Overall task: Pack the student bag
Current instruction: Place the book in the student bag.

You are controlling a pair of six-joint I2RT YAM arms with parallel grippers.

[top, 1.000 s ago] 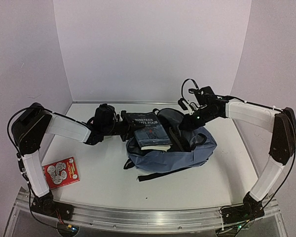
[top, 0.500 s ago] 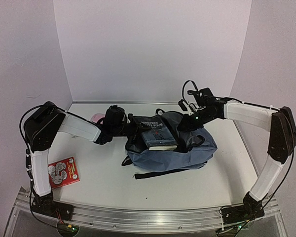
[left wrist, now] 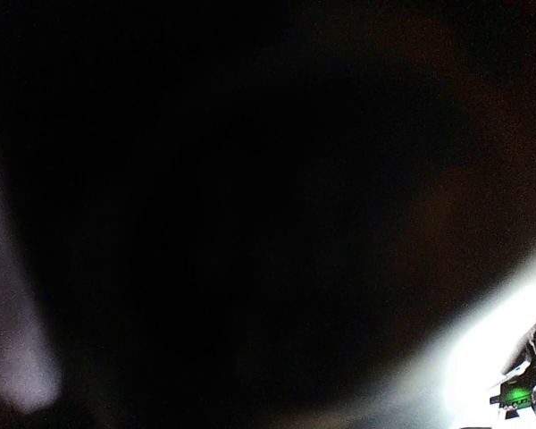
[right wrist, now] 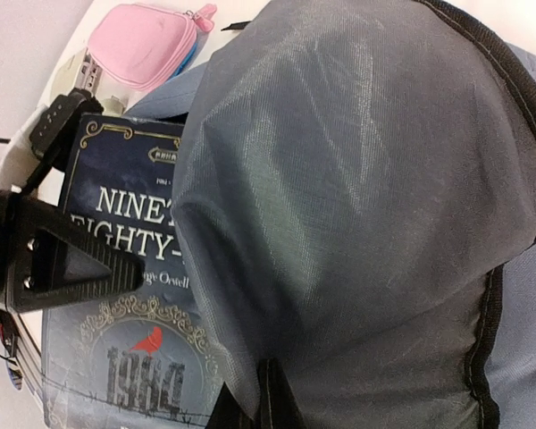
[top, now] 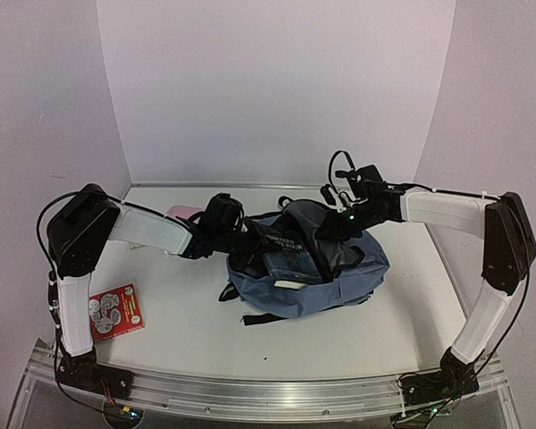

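White tabletop [top: 188, 344], plain walls. At your far left, 1 red card [top: 116, 311] and the pink pencil case [right wrist: 147, 40] lie outside, unpacked. Your left gripper [top: 243, 239], jaws narrow, pinches the book [top: 286, 252], which sits partway inside the student bag [top: 348, 277] at centre. Your right gripper [right wrist: 266, 400] is clamped on the bag's flap, holding its mouth open. By my reckoning, 1 item is partway in and at least 3 remain.

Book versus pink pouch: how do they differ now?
The book is dark blue, flat and titled; the pink pouch is plain, padded and zipped. The book lies in the open student bag, held by the left gripper; the pink pouch lies outside on the table. Both are oblong.
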